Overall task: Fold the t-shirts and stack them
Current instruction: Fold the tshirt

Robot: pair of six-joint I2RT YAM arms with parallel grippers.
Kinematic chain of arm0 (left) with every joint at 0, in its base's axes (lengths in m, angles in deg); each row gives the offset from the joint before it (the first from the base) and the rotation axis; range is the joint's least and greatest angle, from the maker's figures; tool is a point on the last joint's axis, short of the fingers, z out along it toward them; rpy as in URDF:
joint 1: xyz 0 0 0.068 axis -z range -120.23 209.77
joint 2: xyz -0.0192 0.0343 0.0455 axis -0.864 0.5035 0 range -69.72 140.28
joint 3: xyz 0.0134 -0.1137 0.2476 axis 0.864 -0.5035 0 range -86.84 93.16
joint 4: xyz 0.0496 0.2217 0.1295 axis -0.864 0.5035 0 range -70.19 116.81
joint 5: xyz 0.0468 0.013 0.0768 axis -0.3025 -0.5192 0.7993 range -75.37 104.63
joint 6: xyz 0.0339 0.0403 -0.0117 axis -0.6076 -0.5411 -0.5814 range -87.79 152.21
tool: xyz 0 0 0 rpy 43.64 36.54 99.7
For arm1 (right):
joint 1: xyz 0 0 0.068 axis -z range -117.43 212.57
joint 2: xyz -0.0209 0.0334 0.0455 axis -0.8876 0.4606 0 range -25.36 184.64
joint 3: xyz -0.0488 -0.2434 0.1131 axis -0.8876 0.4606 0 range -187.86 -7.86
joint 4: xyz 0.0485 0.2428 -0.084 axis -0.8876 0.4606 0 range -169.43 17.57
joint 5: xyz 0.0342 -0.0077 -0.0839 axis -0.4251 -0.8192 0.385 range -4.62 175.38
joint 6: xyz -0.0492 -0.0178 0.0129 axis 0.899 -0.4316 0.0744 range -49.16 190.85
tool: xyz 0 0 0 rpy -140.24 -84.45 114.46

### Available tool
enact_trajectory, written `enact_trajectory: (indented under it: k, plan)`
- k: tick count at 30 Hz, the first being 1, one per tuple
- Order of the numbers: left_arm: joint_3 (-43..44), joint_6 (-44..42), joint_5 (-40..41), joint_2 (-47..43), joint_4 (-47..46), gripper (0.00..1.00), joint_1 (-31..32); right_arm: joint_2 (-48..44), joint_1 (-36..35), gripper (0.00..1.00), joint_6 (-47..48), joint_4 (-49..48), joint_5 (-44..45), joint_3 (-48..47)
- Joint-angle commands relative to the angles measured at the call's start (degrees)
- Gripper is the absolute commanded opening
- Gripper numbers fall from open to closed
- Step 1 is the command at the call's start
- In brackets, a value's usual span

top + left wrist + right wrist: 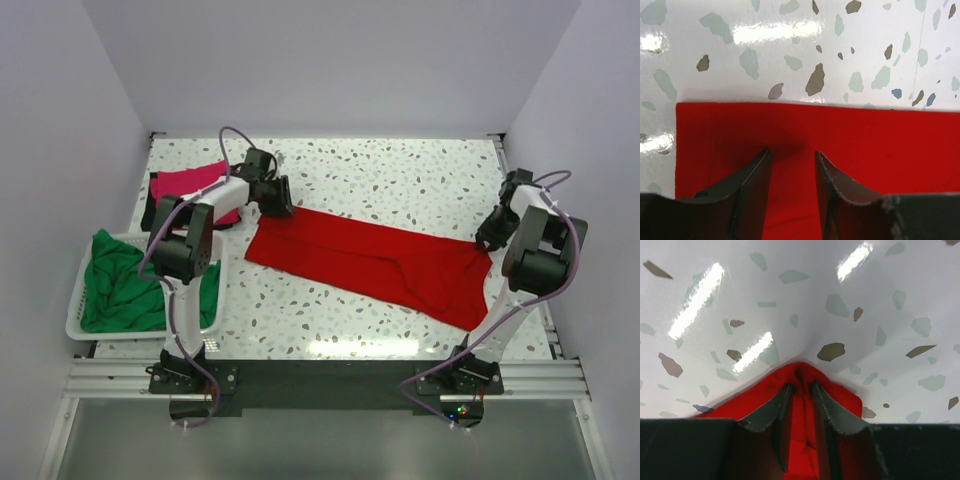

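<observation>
Right gripper (pixel 801 386) is clamping a corner of the limp red tee (pixel 370 262); left gripper (pixel 792 152), parted, should be pinching its edge just ahead.

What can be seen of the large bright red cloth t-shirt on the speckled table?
The large bright red cloth t-shirt lies as a long flat band, slanting across the speckled table from far left to near right. Its cloth looks soft and plain. The right gripper pinches its bunched right end; the left gripper stands open over its straight-edged left corner.
</observation>
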Motion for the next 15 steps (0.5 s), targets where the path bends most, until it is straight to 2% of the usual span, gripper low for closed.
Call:
enact_trajectory:
  k: [1,5,11,15]
  plan:
    - [1.8,0.2,0.1,2.3,-1.3,0.45,-0.5,2.5,2.1,0.25,-0.1,0.0,5.3,-4.0]
    - [3.7,0.1,-1.1,2.7,-1.9,0.45,0.4,4.7,2.4,0.24,0.1,1.8,5.4,-7.8]
    - [7.6,-0.1,-2.3,2.6,-2.5,0.46,1.1,4.2,2.5,0.24,1.0,2.4,0.7,-11.1]
    - [12.3,0.1,-2.6,2.5,-0.9,0.48,1.1,-0.8,2.3,0.33,2.1,2.8,-1.7,-11.7]
